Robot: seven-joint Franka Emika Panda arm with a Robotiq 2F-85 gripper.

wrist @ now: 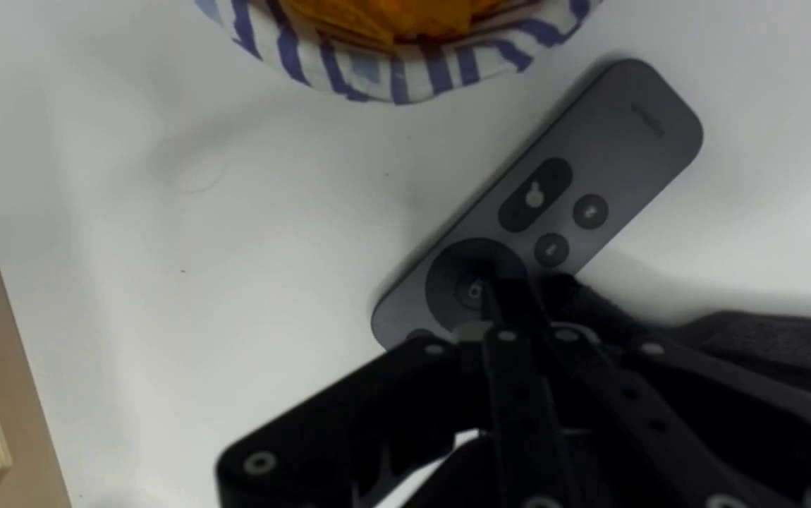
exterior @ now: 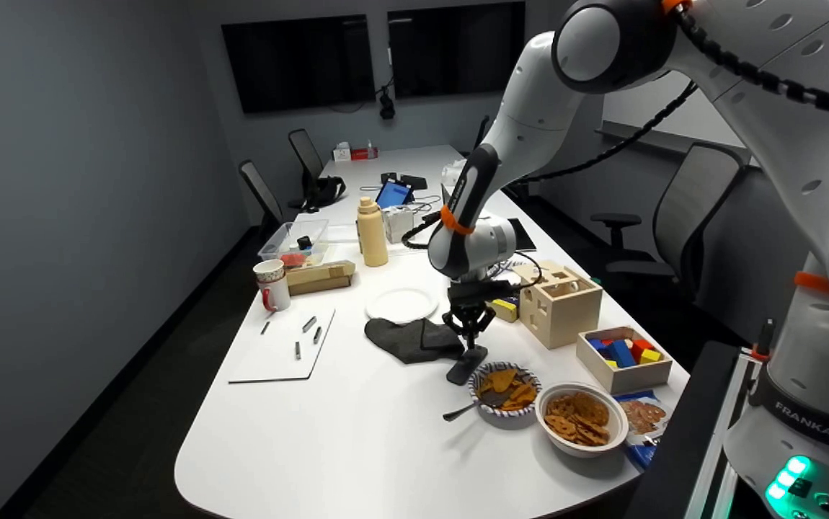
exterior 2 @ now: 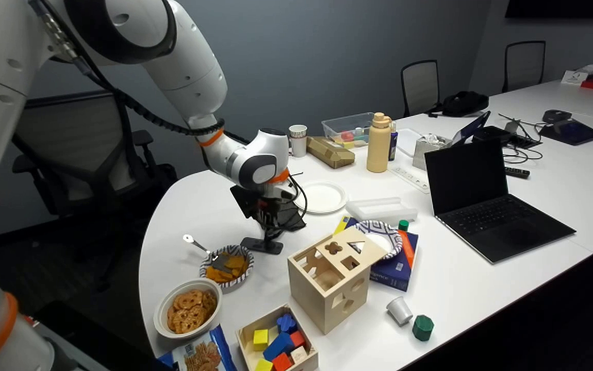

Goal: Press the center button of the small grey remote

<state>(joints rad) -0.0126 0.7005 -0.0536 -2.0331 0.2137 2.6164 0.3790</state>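
The small grey remote [wrist: 631, 120] lies flat on the white table. It also shows in both exterior views [exterior: 463, 369] [exterior 2: 261, 246]. In the wrist view its dark round pad holds the center button [wrist: 472, 290]. My gripper [wrist: 508, 282] is shut and empty, pointing down over this pad. Its fingertips cover the right part of the center button in the wrist view. In both exterior views the gripper [exterior: 470, 343] [exterior 2: 269, 239] stands at the remote's top face. I cannot tell whether the tips touch the button or how far it is pressed.
A striped bowl [wrist: 395, 74] of orange chips stands close to the remote. A dark cloth like a sock [exterior: 404, 342] lies on the remote's other side. A wooden shape box [exterior 2: 322, 304], a pretzel bowl [exterior: 544, 440] and a white plate [exterior: 401, 305] stand around.
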